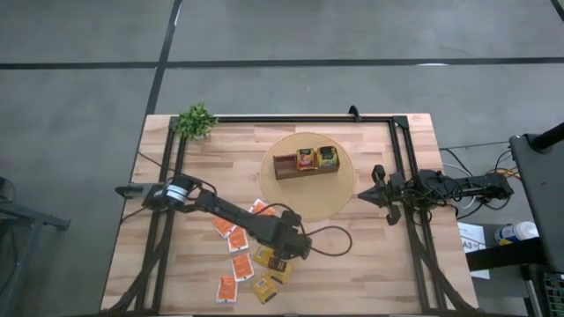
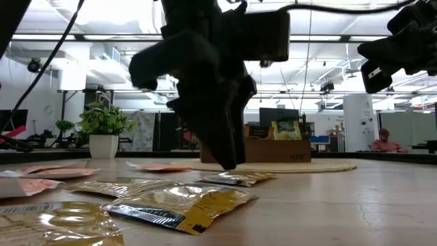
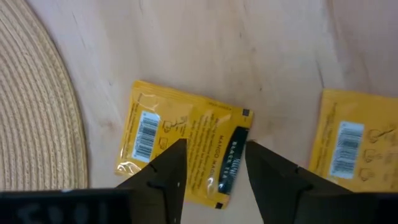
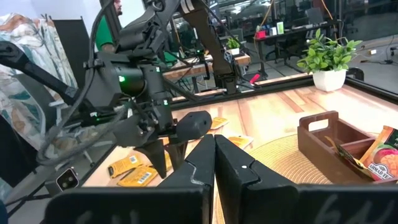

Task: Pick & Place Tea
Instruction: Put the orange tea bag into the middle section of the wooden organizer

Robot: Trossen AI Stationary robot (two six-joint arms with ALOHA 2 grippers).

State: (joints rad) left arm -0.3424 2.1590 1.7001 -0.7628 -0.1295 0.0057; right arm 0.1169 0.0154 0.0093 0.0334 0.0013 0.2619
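Orange-and-white tea sachets (image 1: pixel 240 239) and yellow ones (image 1: pixel 264 287) lie flat and scattered on the table's near middle. My left gripper (image 3: pixel 214 171) is open and low over one yellow sachet (image 3: pixel 186 146). Its fingers point down and stand either side of the sachet's dark-label end (image 3: pixel 231 155). The low view shows that gripper (image 2: pixel 229 164) just over the sachet (image 2: pixel 237 179). The wooden box (image 1: pixel 304 164) on the round woven mat (image 1: pixel 339 198) holds a few sachets upright. My right gripper (image 4: pixel 214 152) is shut and waits in the air by the mat's right edge. My left gripper straddles the yellow sachet's dark-label end (image 3: pixel 231 155) from above, fingers across its width. One finger (image 3: pixel 168 177) overlaps the sachet and the other (image 3: pixel 273 180) stands past its edge. Whether the fingertips touch it I cannot tell. The sachet lies flat on the table.
A second yellow sachet (image 3: pixel 357 146) lies close beside the one under my left gripper, and the mat's edge (image 3: pixel 37 106) is on the other side. A potted plant (image 1: pixel 196 121) stands at the far left corner. A black frame (image 1: pixel 401 158) borders the table.
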